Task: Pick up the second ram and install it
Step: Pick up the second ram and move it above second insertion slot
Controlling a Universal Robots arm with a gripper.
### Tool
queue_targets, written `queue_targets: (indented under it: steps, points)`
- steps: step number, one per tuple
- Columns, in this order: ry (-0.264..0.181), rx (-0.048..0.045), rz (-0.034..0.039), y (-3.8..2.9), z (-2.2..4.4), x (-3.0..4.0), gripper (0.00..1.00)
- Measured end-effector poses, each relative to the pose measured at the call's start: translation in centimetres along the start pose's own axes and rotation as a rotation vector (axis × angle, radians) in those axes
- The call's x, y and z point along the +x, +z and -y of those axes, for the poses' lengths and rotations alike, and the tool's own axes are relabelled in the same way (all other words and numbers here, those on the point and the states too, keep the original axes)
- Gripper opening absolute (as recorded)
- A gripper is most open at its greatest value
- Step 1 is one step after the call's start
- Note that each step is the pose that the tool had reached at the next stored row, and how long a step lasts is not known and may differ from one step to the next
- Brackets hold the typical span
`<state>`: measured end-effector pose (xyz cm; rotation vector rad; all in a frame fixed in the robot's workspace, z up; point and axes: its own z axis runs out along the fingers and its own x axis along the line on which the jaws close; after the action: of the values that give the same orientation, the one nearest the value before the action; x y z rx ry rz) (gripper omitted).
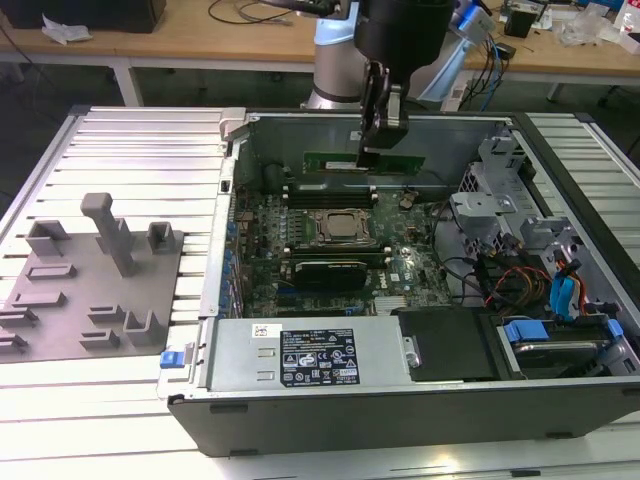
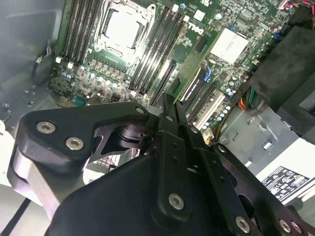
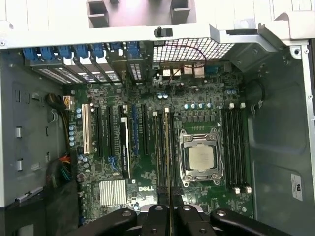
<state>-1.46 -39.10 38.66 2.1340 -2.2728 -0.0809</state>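
The gripper (image 1: 383, 148) is pinching the second ram (image 1: 330, 161) from above. Its fingers are pressed together on the green strip, which sits level over the motherboard (image 1: 400, 270) inside the open computer case (image 1: 560, 150). In the first wrist view the strip (seen edge-on) runs along the memory slots (image 3: 158, 147) just beside the CPU socket (image 3: 201, 158) — whether it touches one I cannot tell.

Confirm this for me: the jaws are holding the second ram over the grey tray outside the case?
Wrong place. In the exterior view the jaws of the gripper hold the second ram inside the open case, over the motherboard.
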Motion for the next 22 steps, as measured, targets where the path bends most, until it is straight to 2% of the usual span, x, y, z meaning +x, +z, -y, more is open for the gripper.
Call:
queue_targets:
  steps: [7,12,22]
  points:
    - [0.003,-0.0013,0.0,0.46,0.49,-0.03,0.13]
    - [0.005,-0.0029,0.0001,1.06,1.07,-0.1,0.13]
    - [0.006,-0.0048,0.0,1.95,1.76,-0.17,0.13]
